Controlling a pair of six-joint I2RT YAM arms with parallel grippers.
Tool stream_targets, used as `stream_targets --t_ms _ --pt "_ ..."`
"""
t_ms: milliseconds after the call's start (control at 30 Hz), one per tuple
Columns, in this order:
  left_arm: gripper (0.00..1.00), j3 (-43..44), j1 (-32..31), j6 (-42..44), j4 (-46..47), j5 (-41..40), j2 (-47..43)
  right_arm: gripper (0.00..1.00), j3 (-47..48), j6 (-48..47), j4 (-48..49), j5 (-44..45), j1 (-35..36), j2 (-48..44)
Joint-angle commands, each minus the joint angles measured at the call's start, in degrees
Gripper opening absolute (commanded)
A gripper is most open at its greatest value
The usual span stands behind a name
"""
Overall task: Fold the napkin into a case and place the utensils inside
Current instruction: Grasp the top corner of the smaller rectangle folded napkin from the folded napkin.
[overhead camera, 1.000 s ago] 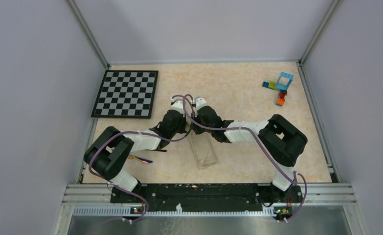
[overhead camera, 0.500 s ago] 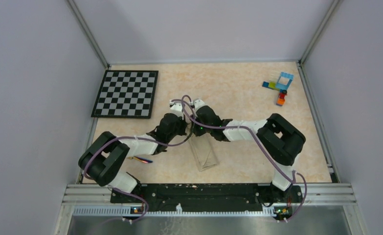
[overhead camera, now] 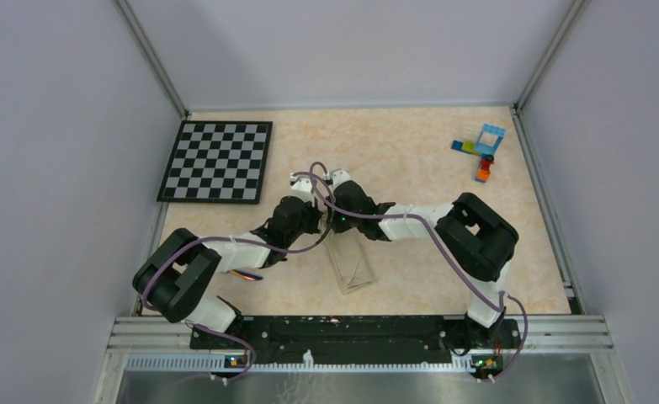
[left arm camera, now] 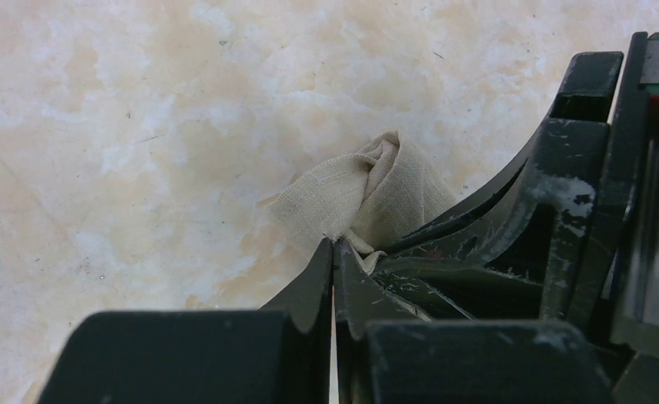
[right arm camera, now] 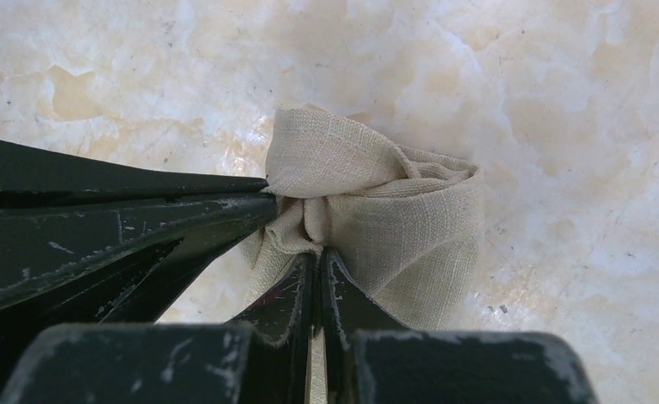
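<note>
Marble-patterned beige tabletop [overhead camera: 427, 160] fills the middle of your overhead view. It is boxed in by plain grey walls [overhead camera: 48, 168], with aluminium rails [overhead camera: 561, 330] along the bottom edge. A chequered board [overhead camera: 217, 160] lies flat at upper left and a small cluster of toy bricks [overhead camera: 482, 151] sits at upper right, both well apart from the arms.

At centre frame you have the napkin [overhead camera: 353, 268], folded to a narrow tapered strip running down and slightly right. From overhead its upper end is hidden by the two wrists, which meet there with purple cables [overhead camera: 312, 167] looping over them.

In the wrist views, your left gripper [left arm camera: 335, 246] has its jaws pressed together on a bunched fold of the cloth. Your right gripper [right arm camera: 318, 255] pinches the same bunch, jaws tight, with the other arm's finger touching the cloth at the left of that frame.

A rainbow-tinted utensil [overhead camera: 243, 274] peeks out beneath the left arm at lower left, mostly covered.
</note>
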Motion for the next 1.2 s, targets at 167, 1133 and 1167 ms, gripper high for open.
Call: stream_targets --t_ms 167,1133,1167 --pt "0.00 1.15 -0.20 -1.44 3.16 0.80 -1.66 0.00 1.50 0.30 -1.31 3.06 -0.38 0.67" --pt "0.00 -1.05 -0.17 -4.87 2.04 -0.18 -0.79 0.00 9.60 7.87 2.28 -4.98 -1.22 2.33" --pt "0.00 -1.08 -0.21 -5.14 2.05 -0.17 -0.66 0.00 9.33 9.14 3.60 -7.03 -1.64 3.03"
